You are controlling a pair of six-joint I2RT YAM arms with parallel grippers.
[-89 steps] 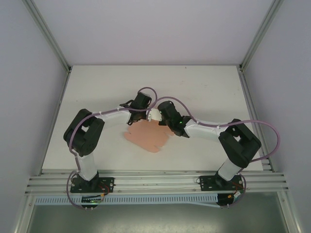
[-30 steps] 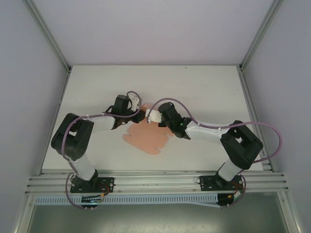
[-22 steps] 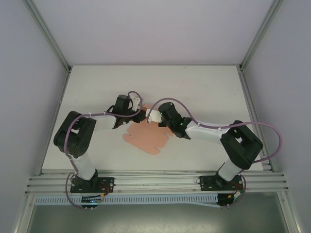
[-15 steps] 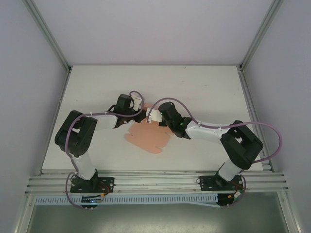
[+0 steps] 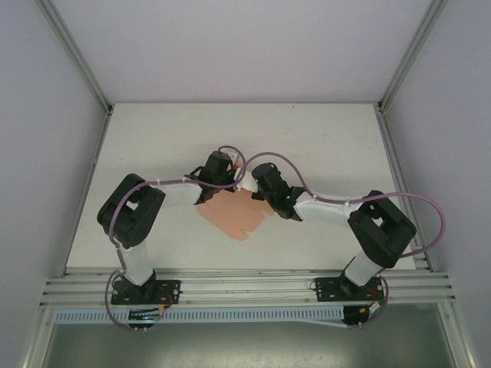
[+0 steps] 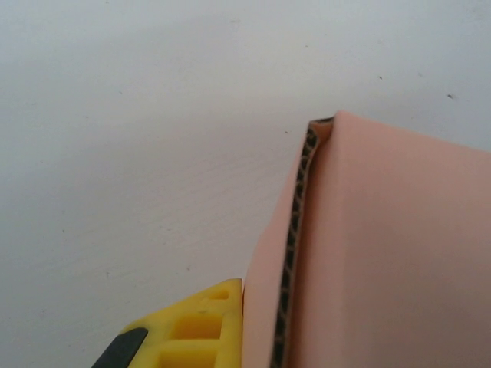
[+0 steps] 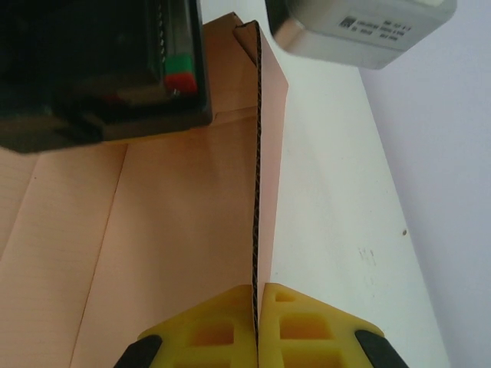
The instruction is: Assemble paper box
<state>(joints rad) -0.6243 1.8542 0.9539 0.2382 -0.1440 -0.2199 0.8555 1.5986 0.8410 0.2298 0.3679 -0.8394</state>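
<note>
— Where is all this happening?
— A white table (image 5: pixel 322 146) is sitting inside pale grey walls (image 5: pixel 46 153).
— And the paper box?
— The paper box (image 5: pixel 234 218) is lying mid-table as a flat salmon sheet. Its long axis is running roughly left to right, slanting nearer at the right end, and its far flap is standing up on edge.
— What are the grippers doing?
— The right gripper (image 7: pixel 255 307) is pinching that upright flap between its yellow fingers, with the flap pointing straight away from them. Just beyond, the left gripper (image 5: pixel 230 180) is clamping narrowly on the flap's far end, one yellow finger (image 6: pixel 201 328) pressing against the card.
</note>
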